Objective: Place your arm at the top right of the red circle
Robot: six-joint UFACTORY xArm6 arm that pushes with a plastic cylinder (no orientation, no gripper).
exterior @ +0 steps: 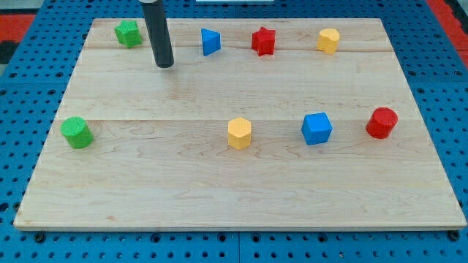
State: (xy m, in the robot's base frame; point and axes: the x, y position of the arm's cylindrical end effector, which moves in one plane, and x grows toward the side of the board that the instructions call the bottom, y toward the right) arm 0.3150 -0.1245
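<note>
the wooden board [241,183] fills most of the view, a pale plank top lying on a blue pegboard [29,109] that shows along every edge. the arm ends in a dark rod [157,33] that comes down from the view's top edge, left of centre. its lower end, my tip [165,65], rests on the board near the top left corner, between the green star-like block [128,33] and the blue triangular block [210,42], a little below their row. the rod carries no pincer at all, so nothing is grasped or let go; the tip touches no block.

the red cylinder [382,123], the round red piece the task names, stands by the board's right edge about halfway down, well apart from the tip, which lies far across the board toward the top left. just to its left is the blue cube [316,128], and further left, near the middle of the board, the yellow hexagonal block [239,134]. the green cylinder [77,132] sits alone by the left edge, halfway down.

along the top edge, right of the blue triangular block, come the red star [263,41] and then a second yellow block [328,40], toward the top right corner; its exact shape is hard to tell.
</note>
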